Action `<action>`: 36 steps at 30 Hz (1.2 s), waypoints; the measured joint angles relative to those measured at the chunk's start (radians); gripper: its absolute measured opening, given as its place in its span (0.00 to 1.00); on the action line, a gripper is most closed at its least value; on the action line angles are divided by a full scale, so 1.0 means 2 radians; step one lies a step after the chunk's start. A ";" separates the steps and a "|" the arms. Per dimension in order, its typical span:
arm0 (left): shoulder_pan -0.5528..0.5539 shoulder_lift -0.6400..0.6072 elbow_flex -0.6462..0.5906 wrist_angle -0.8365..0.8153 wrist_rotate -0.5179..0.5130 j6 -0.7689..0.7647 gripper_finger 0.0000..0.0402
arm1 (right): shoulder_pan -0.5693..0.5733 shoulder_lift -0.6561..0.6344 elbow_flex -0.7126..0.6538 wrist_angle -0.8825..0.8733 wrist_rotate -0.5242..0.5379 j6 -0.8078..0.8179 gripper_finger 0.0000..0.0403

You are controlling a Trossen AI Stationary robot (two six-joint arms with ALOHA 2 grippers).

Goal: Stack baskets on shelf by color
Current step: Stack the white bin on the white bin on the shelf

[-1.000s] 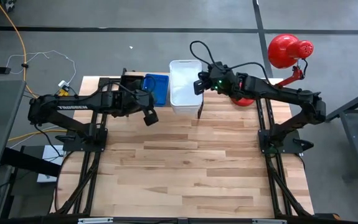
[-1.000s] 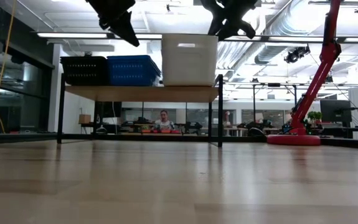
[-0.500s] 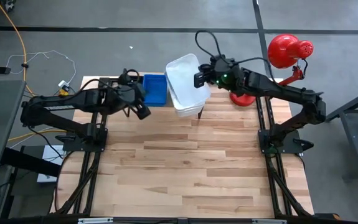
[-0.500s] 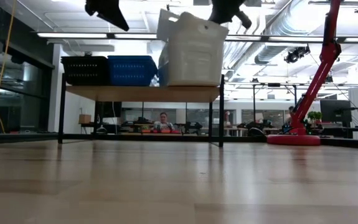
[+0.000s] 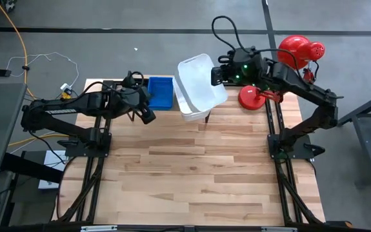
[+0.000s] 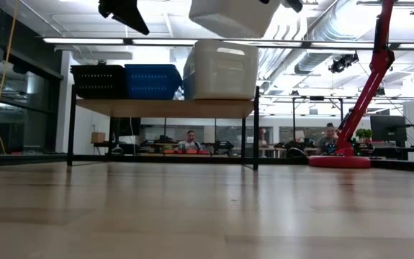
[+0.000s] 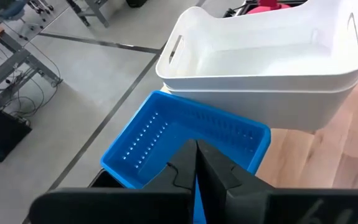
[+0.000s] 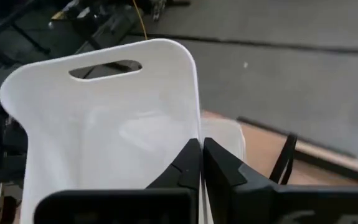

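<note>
On the shelf (image 6: 163,108) stand a black basket (image 6: 97,81), a blue basket (image 5: 161,92) and a white basket (image 6: 221,70), side by side. A second white basket (image 5: 201,80) hangs tilted above the first, with my right gripper (image 8: 200,149) shut on its side wall. My left gripper (image 5: 148,116) is shut on nothing; it hovers on the near side of the blue basket (image 7: 185,146), above the shelf's level. The left arm hides most of the black basket in the high view. My right gripper pinches the rim of the upper white basket's right long wall (image 8: 197,127), one finger inside the basket and one outside. The fingers reach in from the table's right side, slanting down. The basket (image 6: 235,14) is lifted clear of the white basket below and hangs tilted.
A red lamp (image 5: 298,51) stands at the table's far right, its round base (image 5: 253,96) beside the shelf's right end. The shelf's thin black legs (image 6: 255,129) stand on the wooden tabletop (image 5: 191,174), which stretches wide toward the near edge. People sit in the room behind.
My right gripper has shut on the top white basket's wall and risen, first tipping the basket, then lifting it clear of the white basket that stays on the shelf. My left gripper has drawn back a little toward the table's left and up, still shut.
</note>
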 joint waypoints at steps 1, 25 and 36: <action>0.000 0.000 0.000 0.000 0.000 0.000 0.00 | 0.000 0.000 -0.001 -0.002 -0.004 0.008 0.00; 0.000 0.000 0.000 -0.001 0.032 -0.013 0.00 | -0.056 0.059 -0.001 -0.045 -0.071 0.071 0.00; 0.000 0.000 0.000 -0.001 0.032 -0.013 0.00 | -0.059 0.065 -0.001 -0.079 -0.076 0.072 0.00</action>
